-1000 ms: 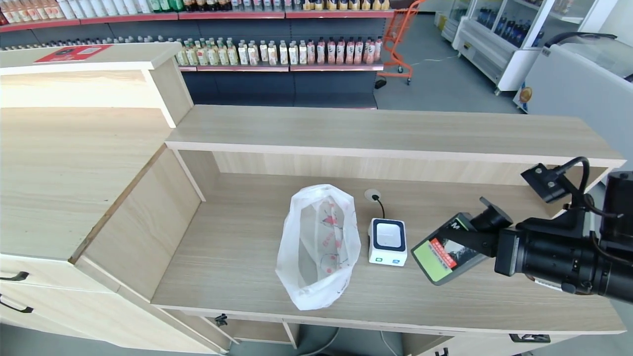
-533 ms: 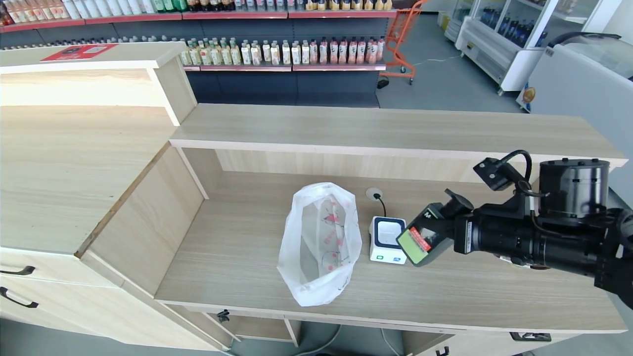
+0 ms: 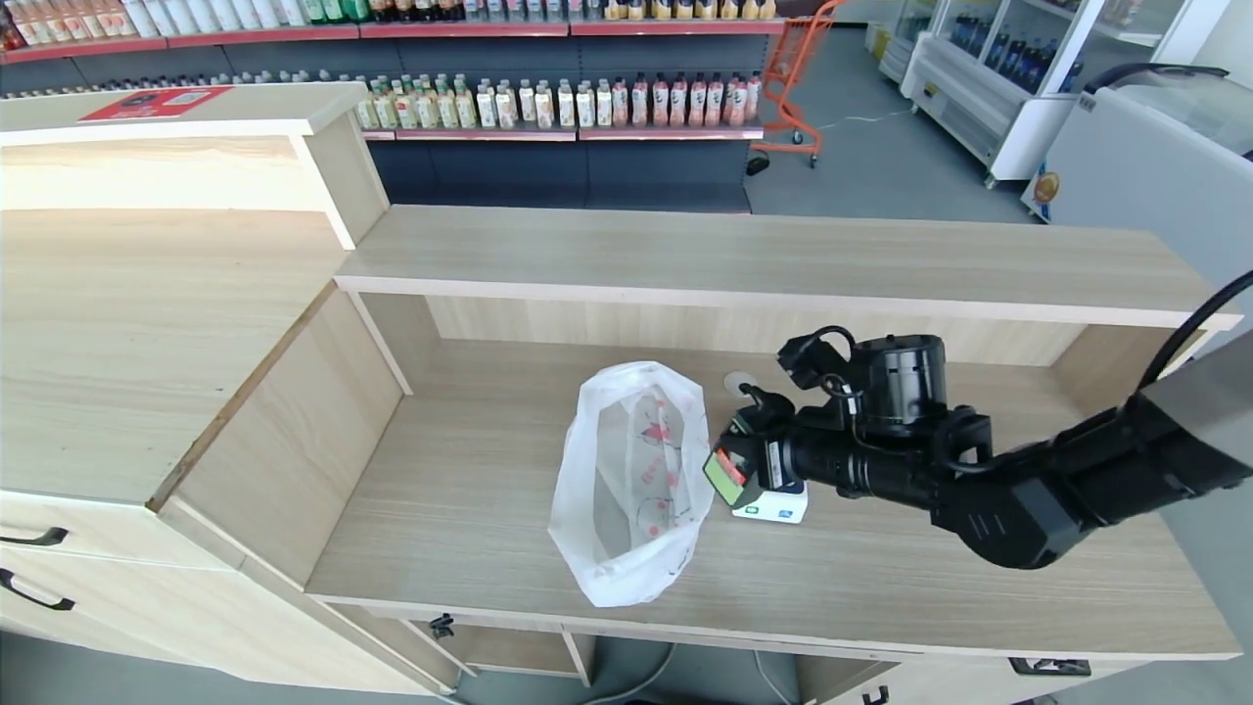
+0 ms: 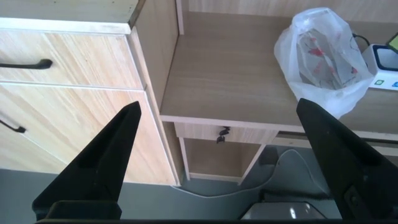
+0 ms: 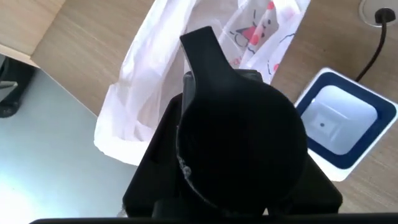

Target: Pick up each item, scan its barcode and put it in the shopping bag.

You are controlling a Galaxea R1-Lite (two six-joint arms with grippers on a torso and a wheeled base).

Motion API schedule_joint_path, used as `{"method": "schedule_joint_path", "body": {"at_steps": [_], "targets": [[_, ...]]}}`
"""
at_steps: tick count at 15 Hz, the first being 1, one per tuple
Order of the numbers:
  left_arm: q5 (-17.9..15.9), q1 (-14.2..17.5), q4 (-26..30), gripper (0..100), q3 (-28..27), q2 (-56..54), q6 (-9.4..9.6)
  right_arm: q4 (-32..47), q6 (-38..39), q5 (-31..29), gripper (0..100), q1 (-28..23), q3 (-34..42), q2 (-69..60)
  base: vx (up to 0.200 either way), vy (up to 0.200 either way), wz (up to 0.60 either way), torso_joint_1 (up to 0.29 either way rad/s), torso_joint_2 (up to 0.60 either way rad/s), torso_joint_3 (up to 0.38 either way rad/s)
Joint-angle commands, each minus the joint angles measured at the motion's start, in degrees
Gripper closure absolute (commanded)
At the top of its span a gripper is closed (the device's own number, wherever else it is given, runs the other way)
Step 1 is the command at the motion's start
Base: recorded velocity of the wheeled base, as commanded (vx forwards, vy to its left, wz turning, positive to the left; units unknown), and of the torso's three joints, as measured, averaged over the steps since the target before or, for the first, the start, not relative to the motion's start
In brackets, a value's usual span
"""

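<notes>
The shopping bag stands on the wooden counter, which is the biggest thing here. The bag is thin, white plastic with red pictures on it. Its top is open and faces up. It sits near the middle of the counter.

The right claw is out over the counter, just to the right of the bag. It is pinching a small dark box between its fingers. The box has a green and red label on the end that faces the bag. The box hangs in the air, right over the scanner and just beside the bag. I cannot tell if the box touches the bag.

The left claw hangs high, in front of the counter, near drawers with black handles. Its two fingers are spread wide apart and hold nothing.

The scanner is a little white block with a dark blue frame on top. It sits on the counter close to the bag. A thin black cord runs from it to a hole in the counter.
</notes>
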Motion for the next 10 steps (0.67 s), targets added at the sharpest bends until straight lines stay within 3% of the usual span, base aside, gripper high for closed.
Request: {"method": "schedule_joint_path", "body": {"at_steps": [1,3,10], "targets": [[0.00,0.00,0.00,0,0.00,0.00,-0.01,-2.44,-0.40,-1.45,100,4.10,-5.05,9.09,0.000,0.000,0.00,0.000,0.00,0.000],[0.00,0.00,0.00,0,0.00,0.00,-0.01,-5.08,-2.25,-4.88,100,6.38,-7.60,13.04,0.000,0.000,0.00,0.000,0.00,0.000],[0.00,0.00,0.00,0,0.00,0.00,-0.01,-16.07,-14.38,-5.15,100,8.93,-11.91,24.55,0.000,0.000,0.00,0.000,0.00,0.000]]}}
